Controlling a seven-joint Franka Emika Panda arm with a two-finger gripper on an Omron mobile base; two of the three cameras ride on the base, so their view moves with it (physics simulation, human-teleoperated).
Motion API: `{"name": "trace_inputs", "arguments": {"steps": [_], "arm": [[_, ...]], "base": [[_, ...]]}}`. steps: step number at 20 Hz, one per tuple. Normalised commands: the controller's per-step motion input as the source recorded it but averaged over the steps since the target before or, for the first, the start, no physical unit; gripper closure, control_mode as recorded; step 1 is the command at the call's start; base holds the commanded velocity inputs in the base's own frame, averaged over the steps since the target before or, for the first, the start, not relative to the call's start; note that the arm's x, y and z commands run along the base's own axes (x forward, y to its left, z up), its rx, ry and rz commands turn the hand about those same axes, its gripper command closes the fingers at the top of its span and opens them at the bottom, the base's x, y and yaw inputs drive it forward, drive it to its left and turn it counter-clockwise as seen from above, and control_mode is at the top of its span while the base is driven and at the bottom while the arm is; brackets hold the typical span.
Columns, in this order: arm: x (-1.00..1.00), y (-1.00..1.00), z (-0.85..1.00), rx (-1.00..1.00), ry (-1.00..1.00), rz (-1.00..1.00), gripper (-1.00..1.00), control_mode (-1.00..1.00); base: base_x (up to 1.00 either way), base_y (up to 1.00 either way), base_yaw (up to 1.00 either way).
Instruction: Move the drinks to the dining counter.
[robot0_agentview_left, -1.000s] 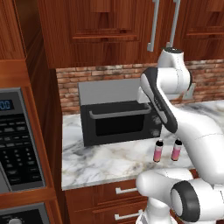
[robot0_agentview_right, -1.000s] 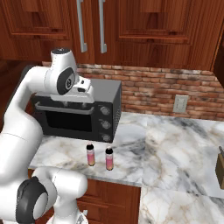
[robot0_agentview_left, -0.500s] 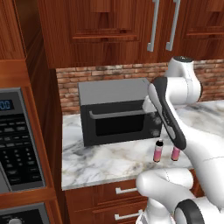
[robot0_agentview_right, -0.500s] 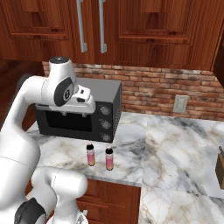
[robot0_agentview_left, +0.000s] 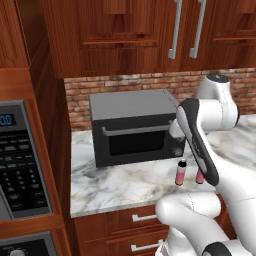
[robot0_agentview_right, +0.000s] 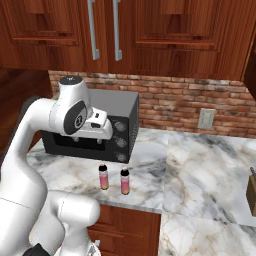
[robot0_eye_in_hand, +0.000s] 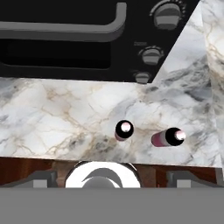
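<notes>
Since one second ago my arm has come down over the counter, and the bottles have not moved.

From the left base view, the left drink stands upright on the marble counter, at about 5 o'clock from the toaster oven. The right drink is just beside it, partly covered by my forearm, which crosses in front of the oven's right end. At 9 o'clock stands a built-in oven panel, and wood cabinets hang above the brick wall.

From the right base view, both bottles stand near the front edge of the counter, close together but apart, long axis vertical, black caps up. The toaster oven is behind them at 11 o'clock. A wall outlet is at 2 o'clock, and a wooden block is at the far right edge. My wrist hangs in front of the oven door, above and left of the bottles.

From the hand view, I look down on the caps. One bottle is near the centre, the other at 3 o'clock from it. The oven knobs are at 12 o'clock. The gripper is released, its fingers wide apart and holding nothing.
</notes>
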Motion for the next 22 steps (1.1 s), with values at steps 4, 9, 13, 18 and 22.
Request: {"name": "trace_inputs", "arguments": {"steps": [4, 9, 13, 18, 22], "arm": [[-0.01, -0.16, -0.28, 0.0, 0.0, 0.0, -1.0, -1.0], [0.0, -0.18, -0.32, 0.0, 0.0, 0.0, -1.0, -1.0], [0.0, -0.16, -0.32, 0.0, 0.0, 0.0, -1.0, -1.0], [0.0, -0.14, -0.33, 0.0, 0.0, 0.0, -1.0, -1.0], [0.0, -0.02, -0.31, 0.0, 0.0, 0.0, -1.0, -1.0]], "base": [[0.0, 0.0, 0.0], [0.0, 0.0, 0.0], [0.0, 0.0, 0.0], [0.0, 0.0, 0.0], [0.0, 0.0, 0.0]]}}
